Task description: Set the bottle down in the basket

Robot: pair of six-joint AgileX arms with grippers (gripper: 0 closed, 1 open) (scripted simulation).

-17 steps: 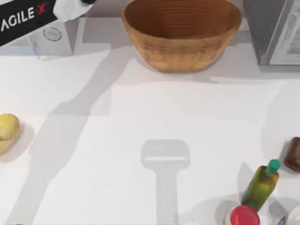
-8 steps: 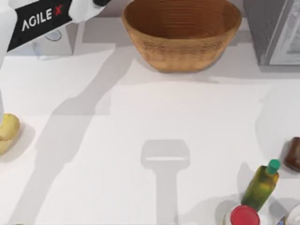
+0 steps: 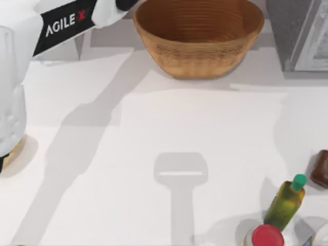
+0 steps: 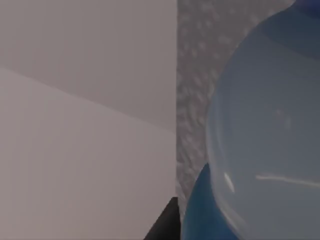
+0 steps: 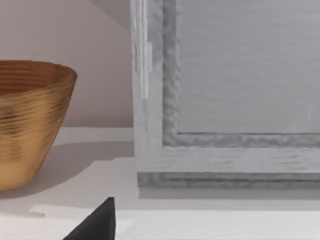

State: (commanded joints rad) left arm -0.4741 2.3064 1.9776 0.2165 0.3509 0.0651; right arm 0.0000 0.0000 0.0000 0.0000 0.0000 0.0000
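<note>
The wicker basket (image 3: pixel 199 36) stands at the back middle of the table, and its side also appears as the basket (image 5: pixel 30 120) in the right wrist view. My left gripper (image 3: pixel 125 4) is at the back edge, just left of the basket's rim. In the left wrist view the bottle (image 4: pixel 265 125) is very close, clear above and blue below, beside a dark fingertip (image 4: pixel 165 225); the left gripper is shut on it. My right gripper (image 5: pixel 95 225) is parked at the right, open, facing the basket and a grey cabinet.
A grey cabinet (image 3: pixel 302 33) stands right of the basket. At the front right are a yellow-green bottle (image 3: pixel 285 202), a red-capped jar (image 3: pixel 267 236) and a brown object (image 3: pixel 321 168). A white box (image 3: pixel 66 48) sits at the back left under my left arm.
My left arm has swung right along the back edge toward the basket, and its base part now covers the yellow object at the left edge.
</note>
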